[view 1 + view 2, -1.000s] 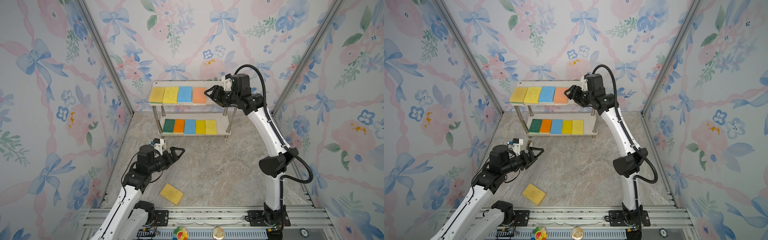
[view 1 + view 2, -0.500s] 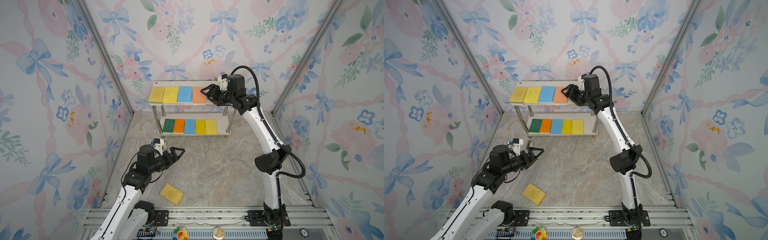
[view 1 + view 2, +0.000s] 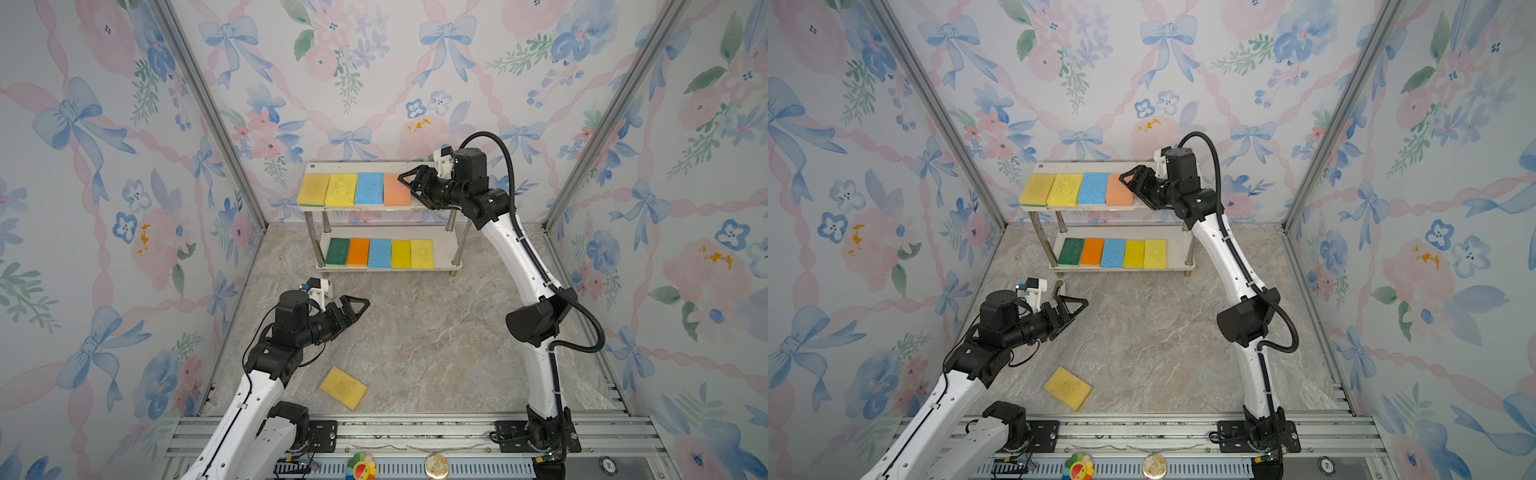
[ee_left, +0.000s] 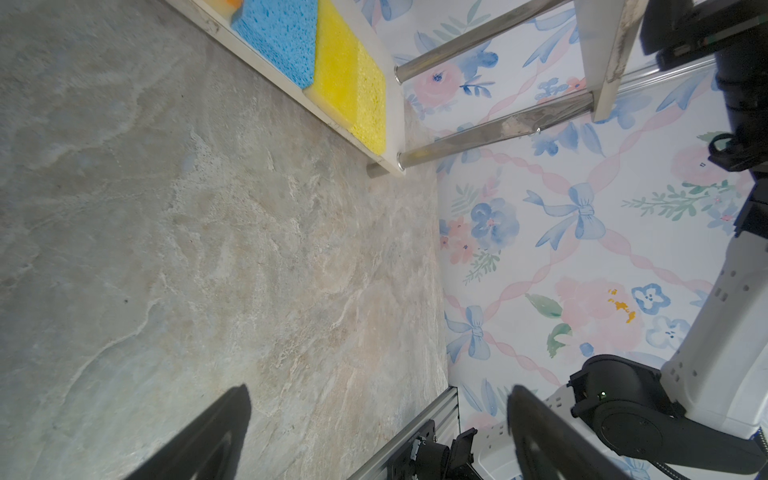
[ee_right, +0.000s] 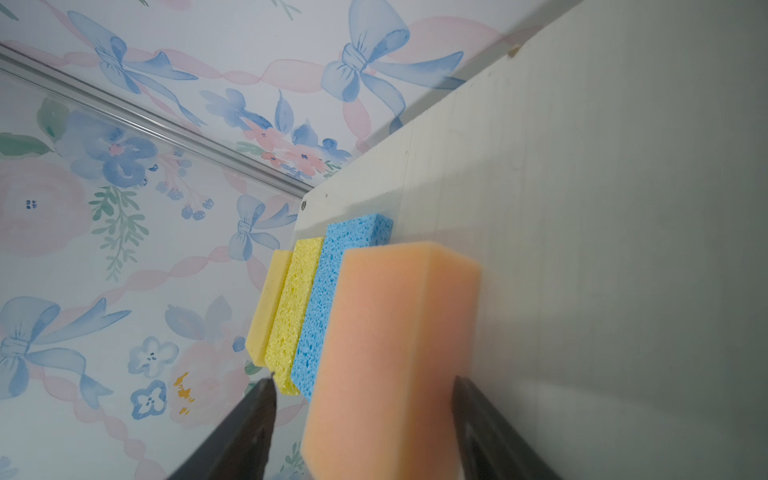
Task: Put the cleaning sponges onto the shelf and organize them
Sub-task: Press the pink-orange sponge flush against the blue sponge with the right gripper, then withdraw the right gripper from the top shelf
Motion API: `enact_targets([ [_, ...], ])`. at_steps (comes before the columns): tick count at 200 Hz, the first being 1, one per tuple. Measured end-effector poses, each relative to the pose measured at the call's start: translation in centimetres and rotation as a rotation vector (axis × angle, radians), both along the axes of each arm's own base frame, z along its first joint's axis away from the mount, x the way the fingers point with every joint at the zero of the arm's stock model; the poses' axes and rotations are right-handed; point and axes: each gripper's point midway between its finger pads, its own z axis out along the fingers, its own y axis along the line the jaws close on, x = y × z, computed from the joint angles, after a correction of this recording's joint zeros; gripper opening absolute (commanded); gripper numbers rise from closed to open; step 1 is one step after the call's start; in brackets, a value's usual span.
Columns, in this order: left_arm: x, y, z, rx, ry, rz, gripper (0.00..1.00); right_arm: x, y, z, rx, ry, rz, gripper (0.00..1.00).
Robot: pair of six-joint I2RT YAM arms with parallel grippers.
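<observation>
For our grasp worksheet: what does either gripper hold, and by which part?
Nothing. Left gripper empty; right gripper straddles one end of the peach sponge, jaws open.

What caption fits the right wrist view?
Open right hand straddles the peach sponge beside the blue sponge on the shelf's top board.

Jaws spread wide over marble floor [image 4: 187,232], shelf [image 4: 395,141] with sponges [image 4: 345,70] beyond.

shelf [image 5: 582,208] boards matt white, legs [image 4: 478,136] shiny metal tube. blue sponge [image 5: 324,299] coarse, open-pored; peach sponge [image 5: 395,332] fine, smooth foam. tabletop [image 4: 208,249] matt, stone-patterned.
</observation>
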Motion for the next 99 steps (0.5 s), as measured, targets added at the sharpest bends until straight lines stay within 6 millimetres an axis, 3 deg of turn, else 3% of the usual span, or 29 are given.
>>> enact_targets([
  [99, 0.07, 0.12, 0.0, 0.0, 0.0, 0.005, 0.98, 0.17, -0.16, 0.13, -0.008, -0.013, -0.029, 0.7],
])
